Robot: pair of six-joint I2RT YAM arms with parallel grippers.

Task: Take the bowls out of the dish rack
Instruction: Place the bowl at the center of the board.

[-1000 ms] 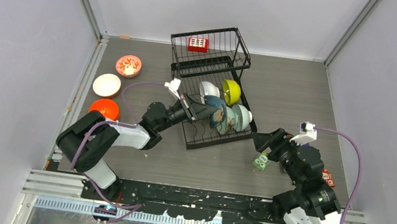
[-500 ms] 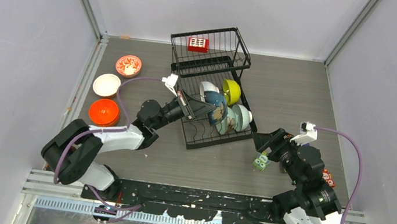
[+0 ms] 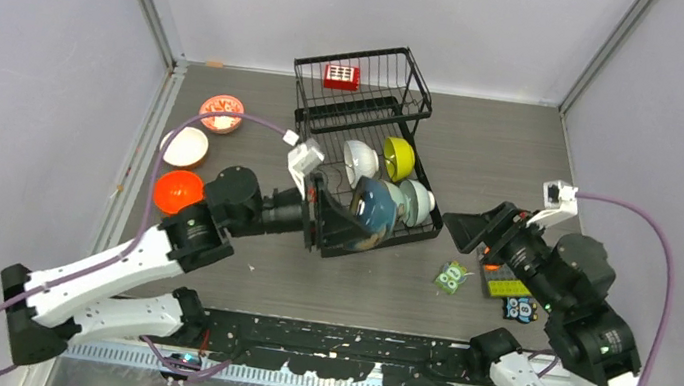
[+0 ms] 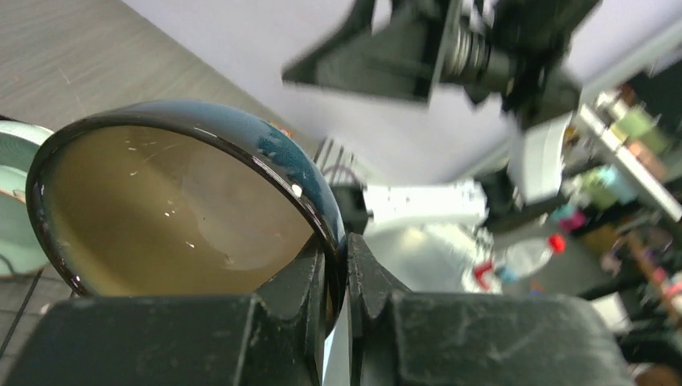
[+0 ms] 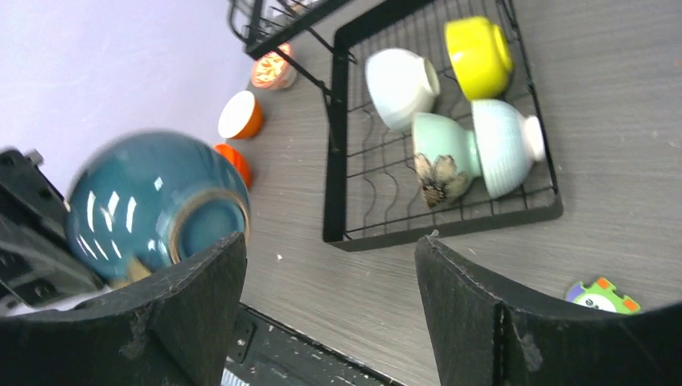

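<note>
At the near-left corner of the black wire dish rack, the left end effector is clamping the rim of the dark glazed tan-lined bowl and has been raising it off the wires. The right end effector is hanging back, jaws apart. Four bowls are waiting in the rack.

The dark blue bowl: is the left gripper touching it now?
Touching. The left wrist view shows the left gripper clamped on the rim of the dark blue bowl, one finger inside, one outside, with no gap.
</note>
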